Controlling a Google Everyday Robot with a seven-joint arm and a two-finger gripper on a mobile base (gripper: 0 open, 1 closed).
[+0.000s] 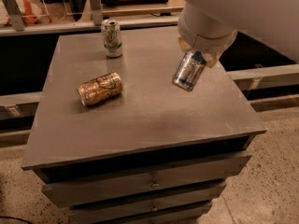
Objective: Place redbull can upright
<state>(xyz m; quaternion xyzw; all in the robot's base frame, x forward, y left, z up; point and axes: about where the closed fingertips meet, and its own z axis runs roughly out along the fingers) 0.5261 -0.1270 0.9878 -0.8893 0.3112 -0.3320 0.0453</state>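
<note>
Camera view: end effector (197,58) over table (140,120), clamped on redbull can (188,73) slanting down-left.

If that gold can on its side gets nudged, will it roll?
Likely: the golden metal can lies sideways on the grey table. Apparent dents suggest uneven rolling. The gripper, above the table, holds the slim silver and blue can.
</note>
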